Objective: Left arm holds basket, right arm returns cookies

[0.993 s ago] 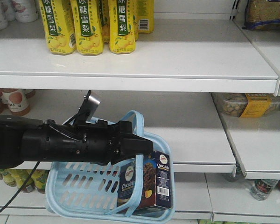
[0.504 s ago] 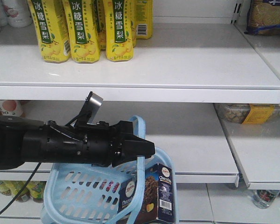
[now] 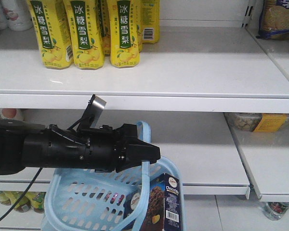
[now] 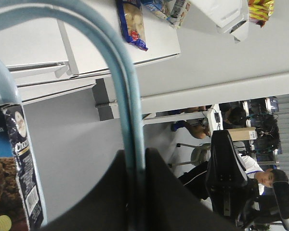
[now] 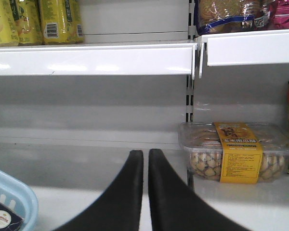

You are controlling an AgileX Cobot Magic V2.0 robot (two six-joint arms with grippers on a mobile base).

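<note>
The basket (image 3: 86,179) now hangs lower from the pinching left gripper (image 3: 155,153); the right gripper (image 5: 145,161), pressed together, awaits the cookies (image 3: 159,204).

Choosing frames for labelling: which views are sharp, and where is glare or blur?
Front view: evenly lit, sharp; print on the yellow bottles legible. Left wrist view: turned sideways, the near basket handle soft, left gripper a dark silhouette. Right wrist view: slightly soft, glare streaks along the shelf edge, right gripper unlit black.
</note>
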